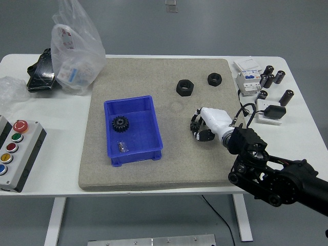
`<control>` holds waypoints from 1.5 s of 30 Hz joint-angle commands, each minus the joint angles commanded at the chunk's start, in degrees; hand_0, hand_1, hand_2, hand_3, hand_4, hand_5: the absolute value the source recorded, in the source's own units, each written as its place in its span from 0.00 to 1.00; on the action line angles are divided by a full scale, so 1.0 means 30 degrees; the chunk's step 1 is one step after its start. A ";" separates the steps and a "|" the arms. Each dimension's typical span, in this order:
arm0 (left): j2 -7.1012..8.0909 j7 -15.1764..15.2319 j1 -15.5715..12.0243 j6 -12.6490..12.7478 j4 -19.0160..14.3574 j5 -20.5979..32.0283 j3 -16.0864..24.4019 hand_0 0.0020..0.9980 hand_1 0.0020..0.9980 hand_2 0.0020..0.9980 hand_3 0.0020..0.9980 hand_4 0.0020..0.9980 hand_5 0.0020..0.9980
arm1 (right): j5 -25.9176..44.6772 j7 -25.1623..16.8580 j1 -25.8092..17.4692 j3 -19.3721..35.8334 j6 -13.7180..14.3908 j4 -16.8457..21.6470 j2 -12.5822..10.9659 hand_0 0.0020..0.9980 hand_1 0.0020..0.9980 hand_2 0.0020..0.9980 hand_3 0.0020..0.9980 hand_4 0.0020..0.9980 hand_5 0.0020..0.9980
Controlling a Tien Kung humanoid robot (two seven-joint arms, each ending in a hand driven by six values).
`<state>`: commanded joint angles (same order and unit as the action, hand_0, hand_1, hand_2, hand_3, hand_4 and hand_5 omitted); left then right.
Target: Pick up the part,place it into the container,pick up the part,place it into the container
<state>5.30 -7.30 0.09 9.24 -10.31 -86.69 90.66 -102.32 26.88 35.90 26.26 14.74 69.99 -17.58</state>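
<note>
The blue container stands on the grey mat left of centre. Inside it lie a black gear and a small metal screw. Two black hex nuts lie on the mat's far right part, a larger one and a smaller one. My right hand, white with black fingers, hovers over the mat to the right of the container, below the nuts. Its fingers are curled in around a small black gear. The left arm is out of view.
A clear plastic bag and a black object sit at the far left. A button box is at the left edge. A white breaker, several black cylinders and a black adapter crowd the right side.
</note>
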 joint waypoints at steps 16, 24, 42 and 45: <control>-0.0004 -0.0025 -0.0002 -0.0021 0.0000 0.0034 -0.0062 0.63 0.56 0.56 0.62 0.71 0.23 | -0.0932 0.0064 0.2128 -0.0758 0.1324 0.2825 0.0888 0.36 0.56 0.46 0.60 0.63 0.00; 0.0004 -0.0098 0.0028 -0.0014 0.0000 0.0018 -0.0076 0.63 0.56 0.56 0.62 0.71 0.23 | 0.0529 -0.0571 0.2840 -0.2282 0.0269 0.3089 0.1918 0.37 0.59 0.50 0.62 0.65 0.00; -0.0031 -0.0091 0.0046 0.0027 0.0000 -0.0026 -0.0077 0.63 0.56 0.56 0.62 0.72 0.27 | -0.0227 -0.0773 0.2605 -0.2131 -0.1468 0.3282 0.2098 0.36 0.70 0.79 0.76 0.59 0.23; -0.0043 -0.0082 0.0035 0.0024 0.0000 -0.0023 -0.0078 0.63 0.56 0.56 0.62 0.72 0.27 | 0.0020 -0.1165 0.2091 -0.1142 -0.0427 0.3367 0.1848 0.34 0.68 0.77 0.74 0.63 0.25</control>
<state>5.17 -7.55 0.20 9.32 -10.31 -86.76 90.42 -102.26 23.39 42.17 22.84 13.46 80.10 -12.04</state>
